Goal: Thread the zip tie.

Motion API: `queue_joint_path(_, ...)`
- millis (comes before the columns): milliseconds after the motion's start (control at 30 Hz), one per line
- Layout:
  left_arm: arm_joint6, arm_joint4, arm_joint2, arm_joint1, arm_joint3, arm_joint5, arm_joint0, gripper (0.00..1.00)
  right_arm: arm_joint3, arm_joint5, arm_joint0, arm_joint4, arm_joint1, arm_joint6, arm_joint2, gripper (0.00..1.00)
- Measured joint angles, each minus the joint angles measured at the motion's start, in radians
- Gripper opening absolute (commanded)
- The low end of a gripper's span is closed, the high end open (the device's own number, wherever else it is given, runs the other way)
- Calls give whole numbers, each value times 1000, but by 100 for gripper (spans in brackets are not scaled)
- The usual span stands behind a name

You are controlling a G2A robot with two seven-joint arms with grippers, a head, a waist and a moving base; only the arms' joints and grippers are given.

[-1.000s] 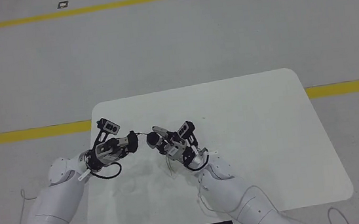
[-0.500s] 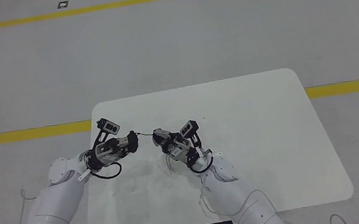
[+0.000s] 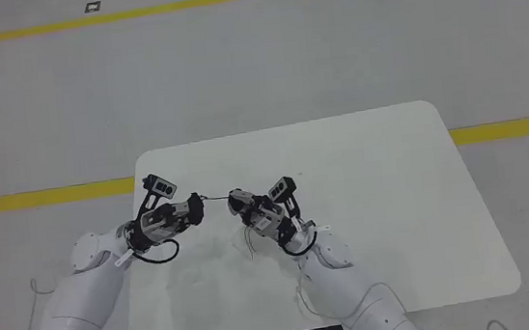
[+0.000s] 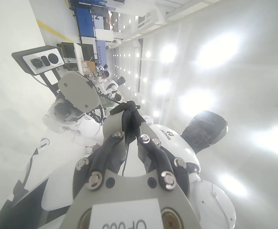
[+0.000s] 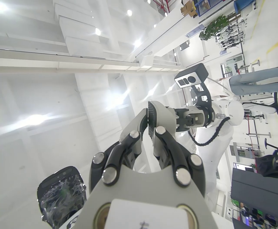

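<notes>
Top view: over the desk [image 3: 394,200], the left tool [image 3: 198,203] pinches the zip tie [image 3: 214,198]; the right tool [image 3: 232,199], fingers pressed together, sits at its other end.

Too fine for detail from above, the zip tie [image 3: 214,197]; its clamped stretch hidden inside left pincer [image 4: 129,115].

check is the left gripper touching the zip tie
Touching. The left wrist view shows the left gripper shut on the black zip tie, pinching it on both sides.
</notes>
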State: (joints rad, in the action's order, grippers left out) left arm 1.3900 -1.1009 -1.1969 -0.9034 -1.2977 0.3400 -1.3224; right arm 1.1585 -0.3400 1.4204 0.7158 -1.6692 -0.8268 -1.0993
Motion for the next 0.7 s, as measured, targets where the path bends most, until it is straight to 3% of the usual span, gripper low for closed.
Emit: queue_joint_path(700, 0, 0, 0, 0, 0, 0, 0, 0, -39, 0, -4, -19, -13, -3, -18, 0)
